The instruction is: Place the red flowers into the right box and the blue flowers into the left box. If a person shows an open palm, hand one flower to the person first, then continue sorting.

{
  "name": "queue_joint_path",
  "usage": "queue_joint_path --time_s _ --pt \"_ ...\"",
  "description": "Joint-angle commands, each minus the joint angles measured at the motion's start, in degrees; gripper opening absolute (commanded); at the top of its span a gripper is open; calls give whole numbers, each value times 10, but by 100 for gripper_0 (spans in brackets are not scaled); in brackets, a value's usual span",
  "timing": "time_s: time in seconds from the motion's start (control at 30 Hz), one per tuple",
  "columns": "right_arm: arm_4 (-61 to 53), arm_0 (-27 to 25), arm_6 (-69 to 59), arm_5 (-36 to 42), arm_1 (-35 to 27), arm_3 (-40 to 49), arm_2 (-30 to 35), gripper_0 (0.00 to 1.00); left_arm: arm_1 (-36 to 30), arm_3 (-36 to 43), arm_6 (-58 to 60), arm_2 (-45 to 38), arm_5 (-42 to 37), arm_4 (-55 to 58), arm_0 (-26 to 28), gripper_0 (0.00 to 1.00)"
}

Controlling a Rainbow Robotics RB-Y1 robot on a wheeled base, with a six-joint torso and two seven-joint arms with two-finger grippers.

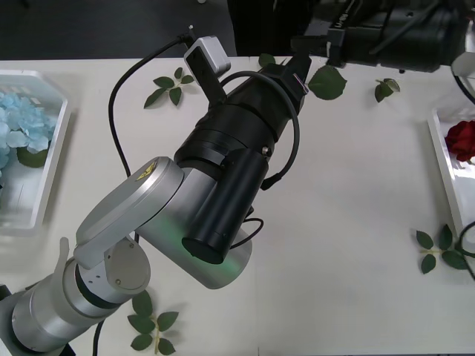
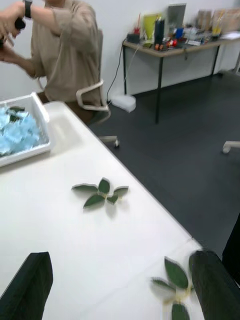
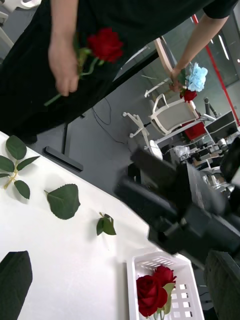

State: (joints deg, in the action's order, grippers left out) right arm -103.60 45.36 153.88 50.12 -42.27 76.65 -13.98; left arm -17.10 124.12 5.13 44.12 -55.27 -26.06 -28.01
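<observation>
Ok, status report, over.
Left gripper open, empty; right gripper open, empty. Blue flowers in left box, roses in right box; person's hand holds held rose. Leaf sprigs loose on table.

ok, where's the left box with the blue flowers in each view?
Front view: left box at the left edge.
Right wrist view: upper left, blue flowers inside.
Left wrist view: aimed at the right box instead.
Shared landmark: the white table.

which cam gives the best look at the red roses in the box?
Left wrist view: two red roses lie in full sight in a ribbed white box. Front view catches one bloom at the table's right edge. Right wrist view faces the blue flowers instead.
</observation>
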Motion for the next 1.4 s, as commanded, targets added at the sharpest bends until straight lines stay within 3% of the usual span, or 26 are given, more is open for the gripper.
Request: queue_joint_path --time_s 0.03,0.3,0.53,0.87,1.2,1.4 --pt "-50 -41 11 63 -86 9 18 81 -11 8 -7 8 8 -2 -13 100" --pt "-152 -118 11 153 -173 8 24 81 -12 3 -6 11 7 2 -8 100" --pt "-231 -165 11 195 -238 8 26 81 -21 28 -64 -32 -23 124 -8 100" --pt "-253 -174 11 213 -297 12 26 81 -47 95 -404 -192 -187 409 1 100" --pt "-283 -189 11 217 -314 45 26 81 -79 130 -874 -420 -297 683 90 100" --pt "-290 -189 11 236 -312 55 26 81 -128 122 -1079 -497 -226 813 188 100"
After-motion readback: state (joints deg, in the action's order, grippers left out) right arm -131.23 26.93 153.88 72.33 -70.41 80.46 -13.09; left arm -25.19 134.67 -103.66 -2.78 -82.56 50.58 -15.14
